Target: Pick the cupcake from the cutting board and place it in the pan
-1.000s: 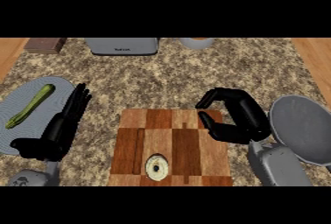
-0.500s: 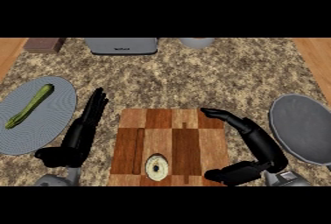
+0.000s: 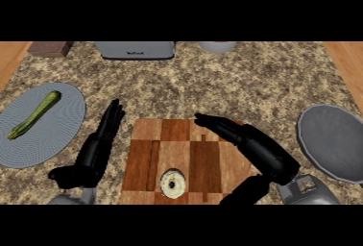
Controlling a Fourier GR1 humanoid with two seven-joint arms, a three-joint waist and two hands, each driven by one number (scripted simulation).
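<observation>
Head view, pan (image 3: 333, 144) cropped, cupcake (image 3: 172, 183) visible

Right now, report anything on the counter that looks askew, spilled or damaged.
Nothing stands out. The cupcake sits upright on the cutting board, the green vegetable lies within its plate, and the pan sits flat with nothing spilled.

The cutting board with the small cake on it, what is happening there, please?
The cupcake sits untouched on the cutting board. The right hand stretches open over the board's right part, near the cupcake but not gripping it. The left hand rests open beside the board. The pan waits at the right.
</observation>
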